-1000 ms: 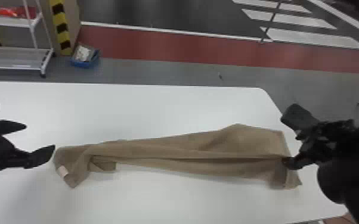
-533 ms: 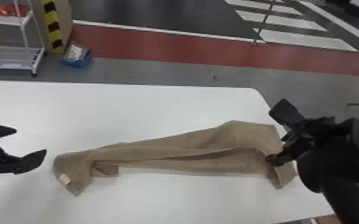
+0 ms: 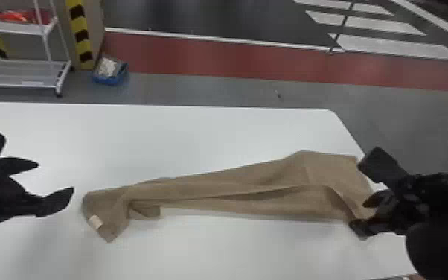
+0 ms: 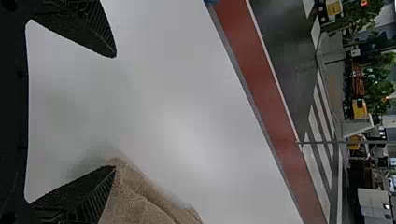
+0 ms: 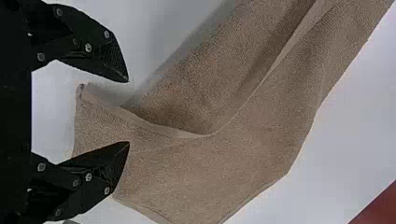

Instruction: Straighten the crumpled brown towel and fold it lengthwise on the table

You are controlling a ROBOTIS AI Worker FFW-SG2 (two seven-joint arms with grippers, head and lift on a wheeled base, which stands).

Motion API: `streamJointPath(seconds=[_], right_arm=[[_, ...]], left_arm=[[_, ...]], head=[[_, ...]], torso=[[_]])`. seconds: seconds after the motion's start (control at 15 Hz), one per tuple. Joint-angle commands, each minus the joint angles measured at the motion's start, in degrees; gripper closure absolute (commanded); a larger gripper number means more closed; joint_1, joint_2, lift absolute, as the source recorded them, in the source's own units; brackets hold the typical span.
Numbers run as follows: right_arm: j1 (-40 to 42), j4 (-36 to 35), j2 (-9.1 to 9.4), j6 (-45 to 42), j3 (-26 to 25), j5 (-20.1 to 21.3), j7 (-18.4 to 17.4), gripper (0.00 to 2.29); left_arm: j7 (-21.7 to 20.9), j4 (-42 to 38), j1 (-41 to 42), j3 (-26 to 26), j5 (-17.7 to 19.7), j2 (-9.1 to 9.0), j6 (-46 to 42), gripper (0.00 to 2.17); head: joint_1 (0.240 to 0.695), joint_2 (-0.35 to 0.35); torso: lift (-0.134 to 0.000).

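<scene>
A: Where is the brown towel (image 3: 212,190) to be found?
B: It is laid across the white table (image 3: 197,137), stretched into a long, uneven strip. It is narrower along the left and middle, and spread wider at the right end.
A: Is it seen flat?
B: Not quite. Long creases are seen along its length, and a loose edge is curved over near the right end. At the left, the end is angled down toward the robot, with a pale tag (image 3: 95,222) carried on it, and a small flap is shown just beside that end.
A: And the left end effector (image 3: 55,177)?
B: It is held just off the left end, its two fingers spread wide, with nothing pinched. In the left wrist view, one fingertip is seen against the cloth's edge.
A: What of the right end effector (image 3: 357,215)?
B: It is placed over the right end, its fingers parted too. In the right wrist view, a corner of the cloth is seen between them, ungripped, and one finger is set over the fabric; whether it is touched cannot be told.
A: Anything behind?
B: A blue bin (image 3: 110,79) is seen on the floor, beside a white wheeled rack (image 3: 20,86).
</scene>
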Motion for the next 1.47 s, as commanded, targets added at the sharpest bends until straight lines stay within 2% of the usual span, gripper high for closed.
streamJointPath(seconds=[0.0, 0.2, 0.47, 0.67, 0.73, 1.27, 1.33, 1.4], right_arm=[[1.8, 0.0, 0.11, -0.1, -0.6, 0.5, 0.5, 0.59], [2.0, 1.2, 0.9, -0.1, 0.5, 1.5, 0.0, 0.59], [1.7, 0.9, 0.98, 0.8, 0.1, 1.8, 0.4, 0.59], [2.8, 0.4, 1.07, 1.5, -0.1, 3.6, 0.5, 0.6], [3.0, 0.4, 1.16, 1.5, 0.0, 4.1, 0.4, 0.75], [3.2, 0.5, 2.48, 2.8, 0.5, 6.9, 0.4, 0.77], [3.2, 0.5, 2.48, 2.6, 0.4, 7.1, 0.7, 1.05], [3.3, 0.5, 2.57, 2.6, 0.3, 7.4, 0.7, 1.14]], left_arm=[[0.1, 0.1, 0.0, 0.0, 0.1, 0.14, 0.0, 0.03], [0.1, 0.2, 0.0, 0.1, 0.6, 0.4, -0.5, 0.03], [0.1, 1.0, -0.4, 0.4, 0.9, 0.76, -1.3, 0.04], [0.1, 1.4, -0.4, 0.9, 1.6, 1.28, -2.0, 0.04], [0.1, 1.4, -0.4, 0.9, 1.7, 1.28, -2.0, 0.04], [-0.2, 1.4, 0.1, 1.9, 3.2, 1.63, -3.4, 0.04], [-0.2, 1.2, 0.4, 2.0, 4.2, 1.63, -3.7, 0.04], [0.0, 0.7, 0.9, 2.0, 6.2, 1.55, -3.7, 0.04]], head=[[0.695, -0.226], [0.695, -0.237], [0.695, -0.234], [0.695, -0.234], [0.695, -0.235], [0.695, -0.246], [0.695, -0.244], [0.695, -0.242]], torso=[[-0.124], [-0.124], [-0.124], [-0.124], [-0.124], [-0.124], [-0.124], [-0.124]])
